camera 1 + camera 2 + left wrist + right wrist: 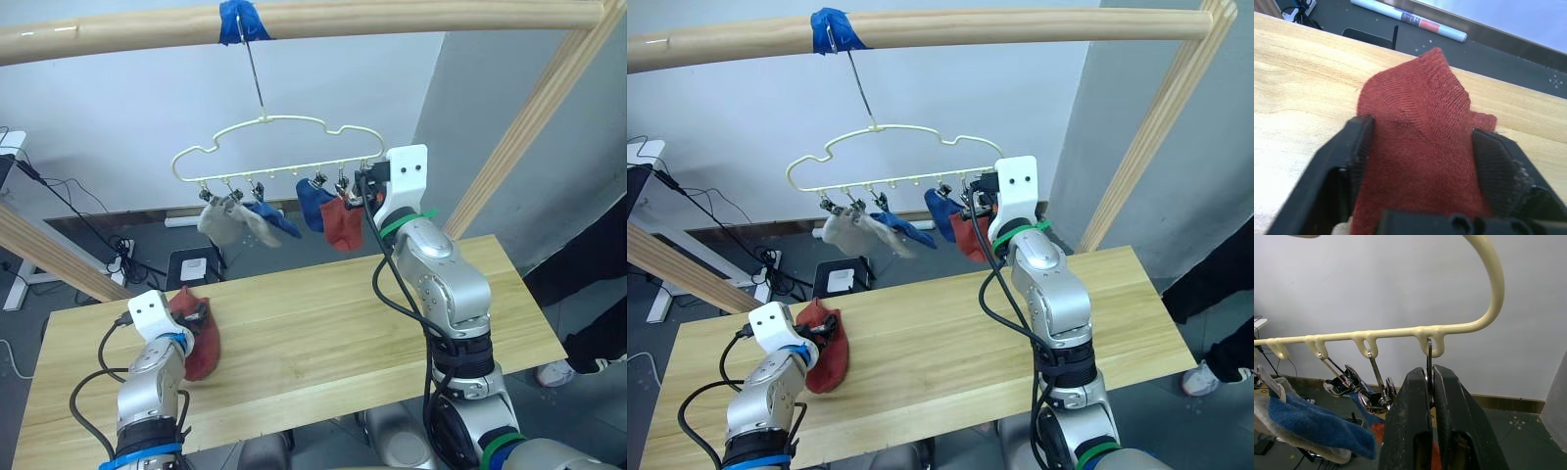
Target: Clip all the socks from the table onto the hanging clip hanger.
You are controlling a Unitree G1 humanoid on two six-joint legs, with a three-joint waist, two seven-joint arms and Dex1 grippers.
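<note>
My left gripper [1422, 161] has its two fingers closed part-way around the last rust-red sock [201, 338], the fabric bunched between the pads and filling the gap. That sock lies at the left end of the table [323, 333], near the far edge. My right gripper [1428, 396] is raised at the right end of the clip hanger [279, 147], its fingers pressed nearly together on the thin metal stem of the end clip [1429, 357].

The hanger hangs from the wooden pole [392, 18] by its long hook. Five socks seem to be clipped on: two light grey socks [230, 223] at the left, a blue sock [276, 219] beside them, another blue sock [313, 202] further right, and a second rust-red sock [343, 225] just beside my right gripper.

I judge this the final sock, with pickup in hand. Next I need to lift it off the table without losing my grip, carry it up to the end clip, and have my right gripper squeeze that clip open so the sock's edge can slide in.
</note>
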